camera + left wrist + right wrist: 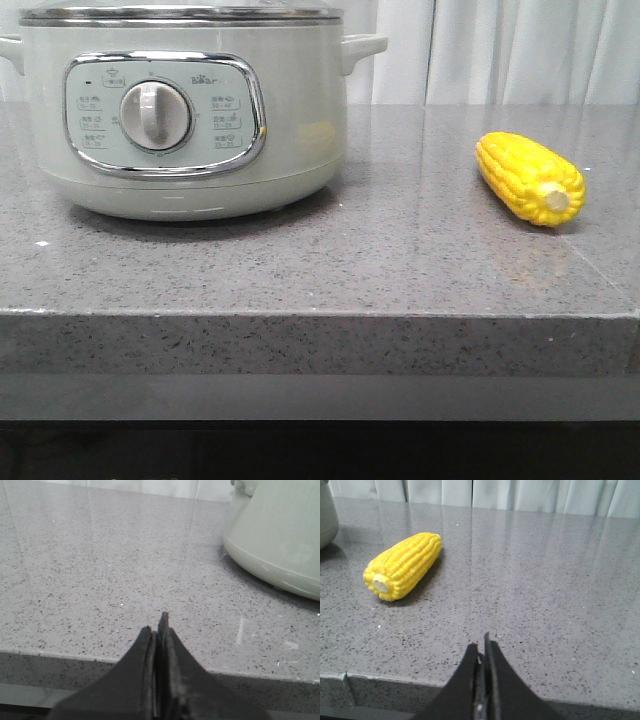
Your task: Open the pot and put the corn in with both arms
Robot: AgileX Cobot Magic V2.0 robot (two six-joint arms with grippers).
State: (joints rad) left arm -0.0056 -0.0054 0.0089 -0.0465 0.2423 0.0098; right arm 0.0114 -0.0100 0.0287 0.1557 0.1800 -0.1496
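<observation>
The pale-green pot (190,110) stands at the left back of the grey stone counter, its metal-rimmed lid (180,13) on and its dial panel (155,115) facing me. Part of its wall shows in the left wrist view (280,535). The yellow corn (530,178) lies on the counter at the right, stub end toward me; it also shows in the right wrist view (404,565). My left gripper (157,622) is shut and empty over the counter's front edge, left of the pot. My right gripper (481,642) is shut and empty at the front edge, right of the corn. Neither gripper shows in the front view.
The grey speckled counter (350,270) has a straight front edge (320,315) with a drop below it. White curtains (510,50) hang behind the counter.
</observation>
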